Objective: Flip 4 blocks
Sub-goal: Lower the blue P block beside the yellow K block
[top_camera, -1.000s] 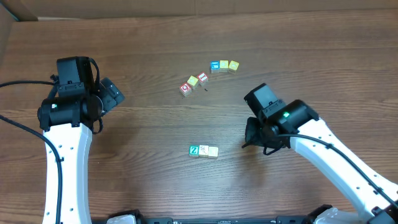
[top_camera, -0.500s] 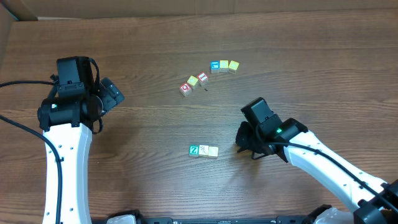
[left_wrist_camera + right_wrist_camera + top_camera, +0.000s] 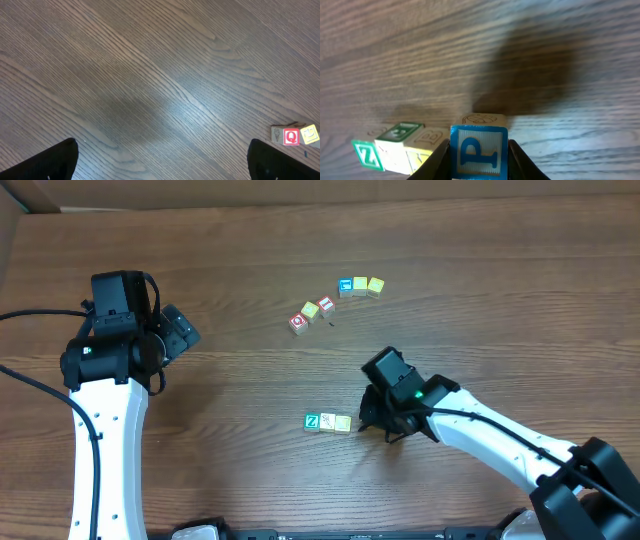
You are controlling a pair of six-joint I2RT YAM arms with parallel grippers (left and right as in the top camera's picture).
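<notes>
Showing the overhead view first: the right end effector (image 3: 383,418) has swung leftward across the surface (image 3: 240,260). It now sits just beside the yellow end of a three-block row: green Z block (image 3: 312,421), cream block (image 3: 328,422), yellow block (image 3: 343,424). Its load is hidden from above. The left end effector (image 3: 178,330) has not moved and stays well apart from every block.

Left wrist view: the fingers are spread wide over bare wood, with a red Q block (image 3: 291,136) near the right edge.

Right wrist view: the right end effector pinches a blue P block (image 3: 479,150) by its sides, near the row. Whether the block touches the surface cannot be told.

The approach suggests the fourth block is about to join the row, so the task is probably near its end.
</notes>
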